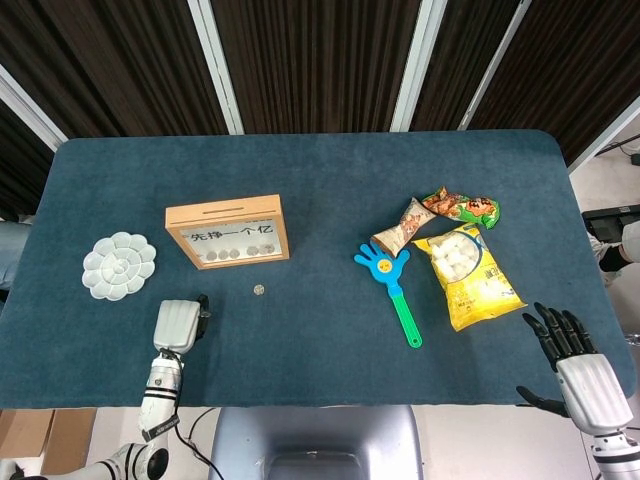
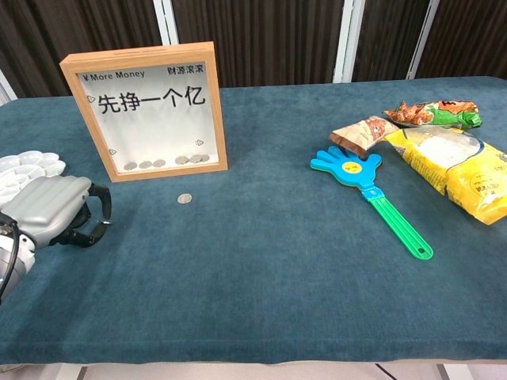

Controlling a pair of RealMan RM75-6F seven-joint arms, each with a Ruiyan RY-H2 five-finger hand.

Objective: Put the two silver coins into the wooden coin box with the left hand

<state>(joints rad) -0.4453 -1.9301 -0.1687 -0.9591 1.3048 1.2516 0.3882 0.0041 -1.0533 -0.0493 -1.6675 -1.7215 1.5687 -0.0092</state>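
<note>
On the near left of the desk (image 1: 330, 190), the left hand (image 2: 49, 210) sits low by the edge, fingers (image 2: 97, 215) curled in under the grey back. A coin is tucked inside; its edge shows between them.

One silver coin (image 2: 184, 199) lies flat on the cloth, just in front of the box (image 2: 146, 111) and off to the hand's right, touching neither. The box stands upright, slot (image 1: 224, 209) on its top edge, with several coins already resting along the bottom behind its window. A second loose coin I can't find in either view.

The right hand (image 1: 578, 362) waits at the near right corner, fingers apart, holding nothing, well away from the snack bags (image 1: 465, 260) and the blue clapper (image 1: 392, 283).

So, as I read it, the pick-up of the coin in the left hand is the step in hand. The next move calls for the left hand to travel right and forward, carrying the coin it already holds to the box — fiddly. Then it must lift it above the frame and line it edge-on with that narrow slot.
</note>
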